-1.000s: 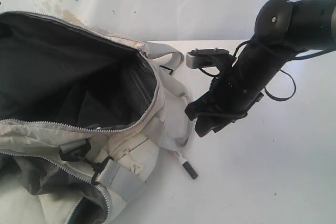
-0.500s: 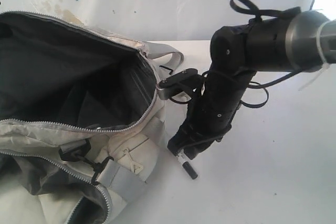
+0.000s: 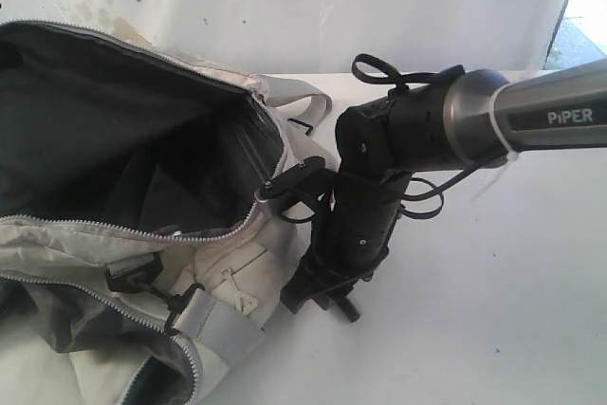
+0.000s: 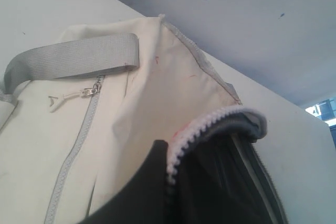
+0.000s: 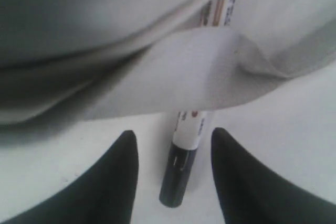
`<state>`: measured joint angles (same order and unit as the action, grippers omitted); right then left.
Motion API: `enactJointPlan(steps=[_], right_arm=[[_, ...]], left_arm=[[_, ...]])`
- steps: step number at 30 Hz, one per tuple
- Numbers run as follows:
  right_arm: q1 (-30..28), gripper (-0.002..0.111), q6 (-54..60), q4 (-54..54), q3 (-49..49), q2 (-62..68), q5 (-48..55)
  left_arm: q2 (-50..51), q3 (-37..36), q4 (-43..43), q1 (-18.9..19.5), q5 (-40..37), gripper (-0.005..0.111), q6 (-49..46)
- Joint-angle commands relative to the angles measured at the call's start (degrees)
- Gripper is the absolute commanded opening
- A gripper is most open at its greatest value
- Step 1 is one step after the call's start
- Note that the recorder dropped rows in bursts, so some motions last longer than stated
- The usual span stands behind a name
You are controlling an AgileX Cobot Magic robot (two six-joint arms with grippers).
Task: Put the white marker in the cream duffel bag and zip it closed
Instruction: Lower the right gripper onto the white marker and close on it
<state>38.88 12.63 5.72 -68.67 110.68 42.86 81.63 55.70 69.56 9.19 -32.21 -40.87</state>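
Observation:
The cream duffel bag (image 3: 248, 267) lies at the left with its main zipper open, showing dark lining (image 3: 123, 139). The white marker (image 3: 349, 311) lies on the table by the bag's near end; only its black cap shows below my right gripper (image 3: 318, 293). In the right wrist view the marker (image 5: 187, 129) lies between the open fingers (image 5: 118, 177), untouched, with its barrel running under a grey strap (image 5: 199, 66). In the left wrist view the two black fingers are shut on the bag's zipper rim (image 4: 194, 129), pinching it between them.
The white table (image 3: 493, 310) stretches to the right of the arm. Grey straps (image 3: 302, 100) and black buckles (image 3: 133, 277) lie around the bag's end. A second zipper (image 4: 79, 145) runs down the bag's side panel. A pale wall stands behind.
My right arm has swung left and down from above the table. Its open gripper now straddles the marker's cap. The bag and marker have not moved.

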Motion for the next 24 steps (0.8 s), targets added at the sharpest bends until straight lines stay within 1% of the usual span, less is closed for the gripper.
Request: enactJointPlan(steps=[1, 4, 7, 8, 9, 10, 18, 24], right_arm=[[0.1, 0.042, -0.3, -0.8, 0.2, 1.4, -2.4], [0.1, 0.036, -0.3, -0.6, 0.2, 2.0, -1.9], [0.1, 0.019, -0.3, -0.6, 0.2, 2.7, -1.3], [0.1, 0.010, -0.3, -0.6, 0.2, 3.0, -0.7], [0.1, 0.003, -0.3, -0.6, 0.2, 3.2, -0.5], [0.1, 0.000, -0.3, -0.6, 0.2, 3.3, -0.1], [0.1, 0.000, -0.3, -1.1, 0.1, 2.5, 1.8], [-0.1, 0.000, -0.9, -2.8, 0.1, -1.1, 4.1]], left_arm=[[-0.2, 0.3, 0.8, 0.4, 0.7, 0.000, 0.3], [-0.2, 0.3, 0.7, 0.4, 0.7, 0.000, 0.3], [-0.2, 0.3, 0.7, 0.4, 0.7, 0.000, 0.3], [-0.2, 0.3, 0.7, 0.4, 0.7, 0.000, 0.3], [-0.2, 0.3, 0.7, 0.4, 0.7, 0.000, 0.3], [-0.2, 0.3, 0.7, 0.4, 0.7, 0.000, 0.3], [-0.2, 0.3, 0.7, 0.4, 0.7, 0.000, 0.3], [-0.2, 0.3, 0.7, 0.4, 0.7, 0.000, 0.3]])
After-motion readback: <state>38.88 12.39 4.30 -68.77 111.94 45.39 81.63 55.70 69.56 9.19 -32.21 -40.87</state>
